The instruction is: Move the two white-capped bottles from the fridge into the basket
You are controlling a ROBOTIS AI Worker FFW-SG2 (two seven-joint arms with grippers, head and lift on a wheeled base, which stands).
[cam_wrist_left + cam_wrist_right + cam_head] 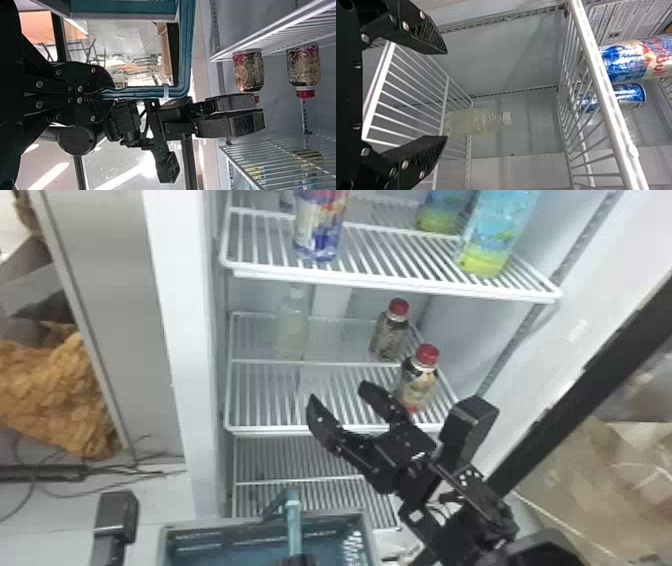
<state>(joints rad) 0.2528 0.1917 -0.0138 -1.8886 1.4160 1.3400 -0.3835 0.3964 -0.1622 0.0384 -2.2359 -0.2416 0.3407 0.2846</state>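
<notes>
White-capped bottle [292, 322] seen upright, back left of shelf [265, 400] shared with red-capped bottles [417, 382]. Right gripper [340, 391] held with fingers spread, bottle not gripped. Basket handle [294, 525] pinched by left gripper [300, 560].

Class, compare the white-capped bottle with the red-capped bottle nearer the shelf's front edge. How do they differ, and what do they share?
The white-capped bottle is pale and see-through; the red-capped bottle is dark with a patterned wrap. The white-capped bottle looks taller than the red-capped bottle. The white-capped bottle stands farther back and left, the red-capped bottle front right. Both stand upright on one wire shelf.
</notes>
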